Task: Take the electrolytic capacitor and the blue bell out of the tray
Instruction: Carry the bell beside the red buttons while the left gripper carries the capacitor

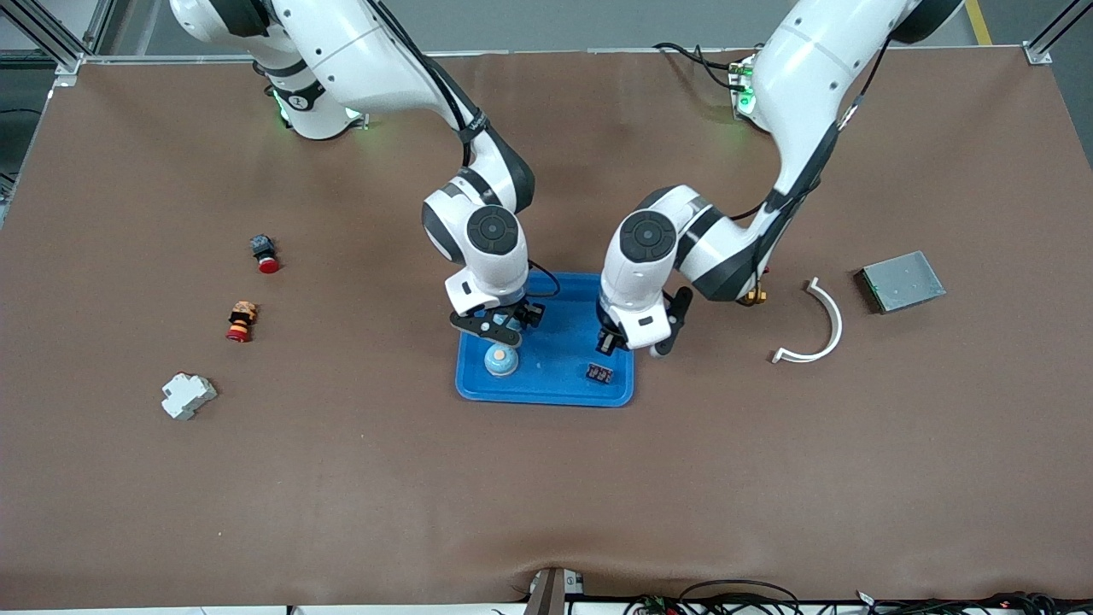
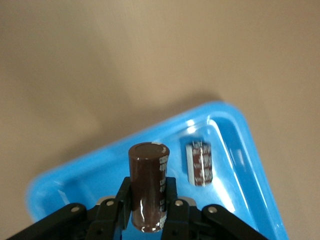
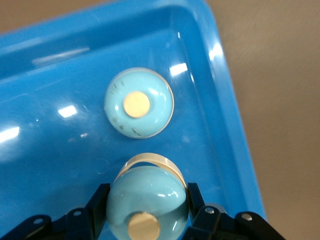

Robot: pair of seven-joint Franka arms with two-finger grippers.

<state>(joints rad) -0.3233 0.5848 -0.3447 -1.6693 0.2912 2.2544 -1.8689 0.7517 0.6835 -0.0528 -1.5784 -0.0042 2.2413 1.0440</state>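
you see the right gripper [image 3: 145, 212] at the bottom of its wrist view, jaws clamped on a light blue bell [image 3: 147, 202] over the blue tray [image 1: 564, 384] at the front view's centre, where a second bell [image 1: 501, 360] rests. the left gripper [image 2: 148, 212] pinches a brown capacitor [image 2: 148, 187] upright over the tray; another capacitor [image 1: 601, 373] lies in the tray's lower right corner.

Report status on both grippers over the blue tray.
Left gripper shut on brown cylindrical capacitor over blue plastic tray. Right gripper shut on light-blue dome bell. Second bell and second capacitor already in tray.
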